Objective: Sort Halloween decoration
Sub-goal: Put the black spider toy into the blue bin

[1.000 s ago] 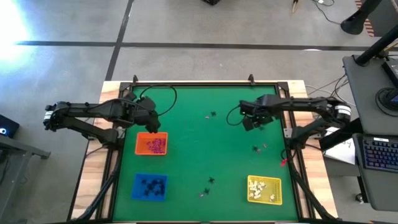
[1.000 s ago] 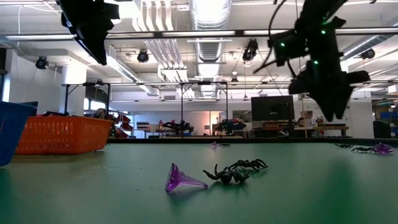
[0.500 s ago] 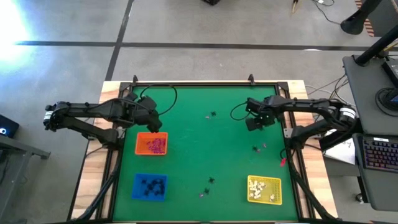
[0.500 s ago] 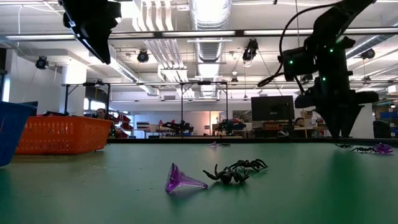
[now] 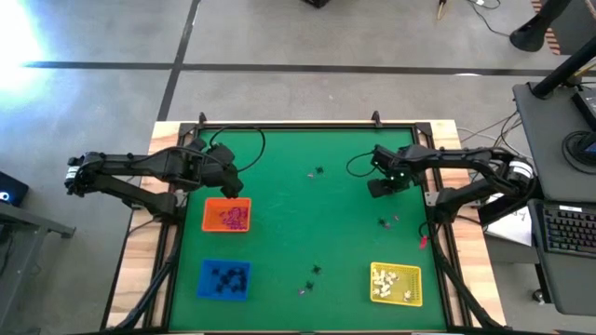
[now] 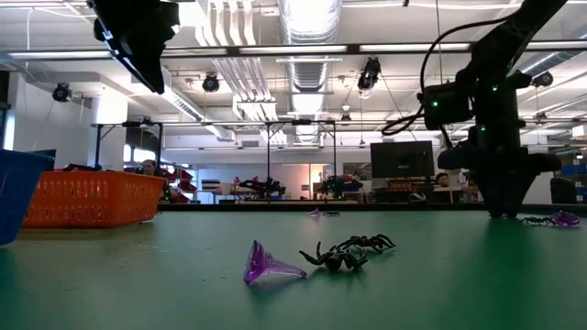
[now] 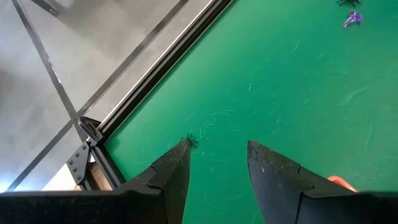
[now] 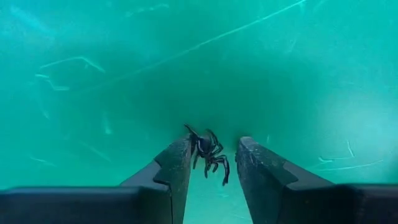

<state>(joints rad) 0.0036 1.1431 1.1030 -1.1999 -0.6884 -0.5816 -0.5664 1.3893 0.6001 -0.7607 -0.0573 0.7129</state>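
Note:
My right gripper [image 8: 214, 146] points straight down at the green table [image 5: 307, 223], right of centre [image 5: 377, 189], its tips at the surface [image 6: 503, 213]. It is open, with a black spider trinket [image 8: 210, 153] between its fingers. My left gripper [image 5: 233, 188] hangs open and empty high above the orange tray [image 5: 226, 215], which holds pinkish-purple trinkets. Loose trinkets lie on the table: a black and a pink one [image 5: 317, 172] at the far middle, a pair [image 5: 387, 221] near my right gripper, and three at the near middle. The last three show as a purple cone [image 6: 268, 266] beside two black spiders [image 6: 353, 252]. My right gripper has one finger [image 8: 177, 158] right beside the spider's legs [image 8: 198, 149], and the other finger stands apart from it. Whether any finger touches the spider I cannot tell. The spider lies on the table under the downward-pointing fingers.
The blue tray [image 5: 224, 279] with black trinkets stands at the near left. At the near right is the yellow tray [image 5: 396, 283] with white ones. A black frame [image 5: 307, 127] borders the table. Cables trail from both arms.
My right gripper has come down to the table surface and shifted a little toward the table's right edge. The left arm has kept still.

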